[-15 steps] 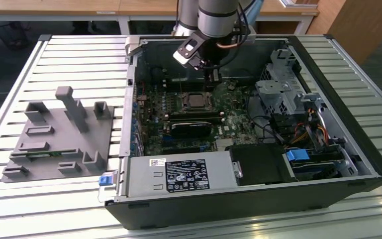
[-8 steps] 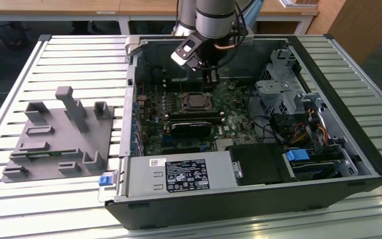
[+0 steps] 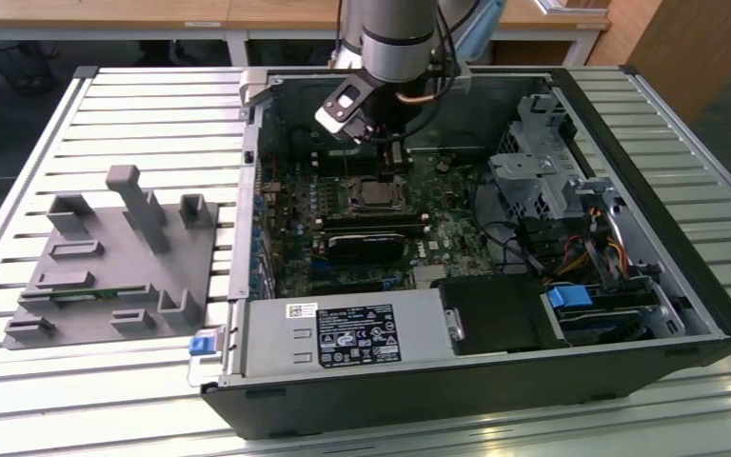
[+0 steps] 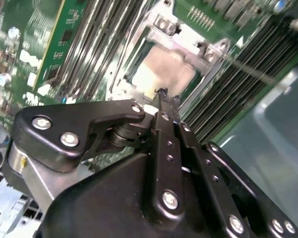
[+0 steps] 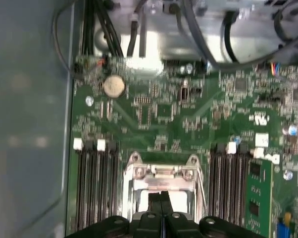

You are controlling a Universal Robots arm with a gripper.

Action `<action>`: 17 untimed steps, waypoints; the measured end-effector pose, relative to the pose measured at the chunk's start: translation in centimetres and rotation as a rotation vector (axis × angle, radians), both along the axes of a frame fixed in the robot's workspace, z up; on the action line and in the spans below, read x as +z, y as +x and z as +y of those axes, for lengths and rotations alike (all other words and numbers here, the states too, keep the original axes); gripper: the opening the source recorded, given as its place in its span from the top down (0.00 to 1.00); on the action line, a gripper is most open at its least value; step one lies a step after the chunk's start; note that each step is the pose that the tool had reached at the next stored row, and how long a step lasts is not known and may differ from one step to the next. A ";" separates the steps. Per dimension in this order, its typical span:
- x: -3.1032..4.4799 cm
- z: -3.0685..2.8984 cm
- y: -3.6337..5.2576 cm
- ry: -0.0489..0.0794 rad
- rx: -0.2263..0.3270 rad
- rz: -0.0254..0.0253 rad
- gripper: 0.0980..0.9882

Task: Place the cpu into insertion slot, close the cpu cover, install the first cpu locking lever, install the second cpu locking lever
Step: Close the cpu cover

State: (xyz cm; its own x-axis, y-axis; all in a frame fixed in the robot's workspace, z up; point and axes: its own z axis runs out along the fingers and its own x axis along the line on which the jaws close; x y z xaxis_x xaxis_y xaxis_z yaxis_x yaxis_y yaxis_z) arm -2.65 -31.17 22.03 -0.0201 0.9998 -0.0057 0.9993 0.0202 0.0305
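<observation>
The cpu [image 4: 165, 74] lies in the insertion slot [image 3: 376, 195] on the green board, its dull silver top showing through the window of the cpu cover [image 4: 181, 35]. The cover [image 5: 159, 171] rests flat around the chip. My gripper [image 5: 161, 197] hangs just above the socket, its two black fingers pressed together with nothing between them, and its tips [image 4: 164, 95] are over one edge of the cpu. In the exterior view the gripper [image 3: 386, 145] reaches down into the open computer case just behind the socket. A thin metal lever [image 4: 255, 75] runs out from a corner of the cover.
Rows of black memory slots [image 5: 95, 188] flank the socket on both sides. A black card [image 3: 368, 238] lies in front of it, with a power supply [image 3: 340, 335], drive cage [image 3: 537, 167] and cables [image 3: 594, 257] inside the case. A grey fixture [image 3: 111, 257] stands on the slatted table.
</observation>
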 end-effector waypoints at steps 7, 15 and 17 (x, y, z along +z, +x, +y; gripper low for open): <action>-0.33 0.00 -1.18 0.000 0.000 0.0000 0.97; -0.70 0.01 -2.09 0.000 0.000 -0.0001 0.97; -0.87 0.00 -2.31 0.000 0.000 -0.0001 0.97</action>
State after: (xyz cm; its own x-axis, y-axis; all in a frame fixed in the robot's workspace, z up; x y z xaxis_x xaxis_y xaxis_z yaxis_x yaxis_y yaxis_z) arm -4.95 -31.17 21.16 -0.0201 0.9998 -0.0055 0.9993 0.0203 0.0306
